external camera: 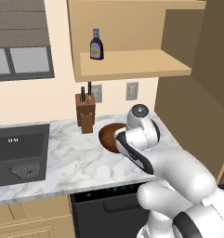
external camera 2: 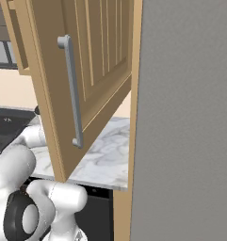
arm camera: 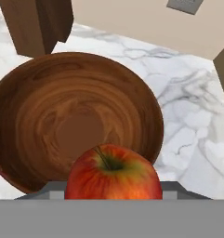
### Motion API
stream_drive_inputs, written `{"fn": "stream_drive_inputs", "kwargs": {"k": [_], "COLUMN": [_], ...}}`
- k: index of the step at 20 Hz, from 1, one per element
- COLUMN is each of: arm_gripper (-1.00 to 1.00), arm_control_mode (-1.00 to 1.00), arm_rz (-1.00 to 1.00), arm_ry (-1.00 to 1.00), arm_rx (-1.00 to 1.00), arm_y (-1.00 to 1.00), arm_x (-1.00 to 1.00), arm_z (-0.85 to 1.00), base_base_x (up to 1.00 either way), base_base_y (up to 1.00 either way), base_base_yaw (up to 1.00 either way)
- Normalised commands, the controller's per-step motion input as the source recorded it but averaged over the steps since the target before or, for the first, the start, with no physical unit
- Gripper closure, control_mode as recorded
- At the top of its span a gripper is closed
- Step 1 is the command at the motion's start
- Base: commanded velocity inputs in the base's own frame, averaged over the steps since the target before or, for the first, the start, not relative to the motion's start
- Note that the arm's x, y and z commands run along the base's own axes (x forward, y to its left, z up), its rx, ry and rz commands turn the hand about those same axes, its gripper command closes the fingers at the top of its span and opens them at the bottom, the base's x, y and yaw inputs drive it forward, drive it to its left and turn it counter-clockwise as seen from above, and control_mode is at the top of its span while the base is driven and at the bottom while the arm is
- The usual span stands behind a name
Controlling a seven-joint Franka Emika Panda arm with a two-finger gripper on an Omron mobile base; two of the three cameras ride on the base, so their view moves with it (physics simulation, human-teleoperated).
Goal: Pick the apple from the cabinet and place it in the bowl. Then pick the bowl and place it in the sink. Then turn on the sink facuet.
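Note:
The red apple [arm camera: 112,174] sits at the bottom of the hand view, right where my gripper [arm camera: 112,187] reaches, and it hides the fingertips. My gripper is shut on the apple, just above the near rim of the dark wooden bowl [arm camera: 62,116]. The bowl [external camera: 105,135] stands on the marble counter beside the knife block, partly covered by my hand [external camera: 132,135]. The tan cabinet [external camera: 132,65] hangs open above it. The dark sink [external camera: 18,153] lies at the counter's left end. The sink faucet is barely in view.
A knife block [external camera: 85,114] stands just left of and behind the bowl. A dark bottle [external camera: 96,45] is on the cabinet shelf. The open cabinet door [external camera 2: 86,70] hangs over the counter, and a grey panel [external camera 2: 181,117] stands at the right. A black appliance front [external camera: 104,204] sits under the counter.

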Motion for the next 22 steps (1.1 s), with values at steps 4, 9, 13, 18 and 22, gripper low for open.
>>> {"fn": "stream_drive_inputs", "kwargs": {"k": [4,9,13,18,22], "arm_gripper": [1.0,1.0,1.0,1.0,1.0], "arm_control_mode": [-1.0,-1.0,-1.0,-1.0,-1.0], "arm_rz": [0.0,0.0,0.0,0.0,0.0], "arm_ry": [0.14,0.1,0.07,0.08,0.04], "arm_rx": [0.0,0.0,0.0,0.0,0.0], "arm_y": [0.0,0.09,0.19,0.17,0.04], "arm_x": [0.36,0.25,0.18,0.22,0.2], "arm_z": [-0.23,-0.11,-0.12,-0.24,-0.29], "base_base_x": [0.0,0.0,0.0,0.0,0.0], "base_base_y": [0.0,0.0,0.0,0.0,0.0], "base_base_yaw": [0.0,0.0,0.0,0.0,0.0]}}
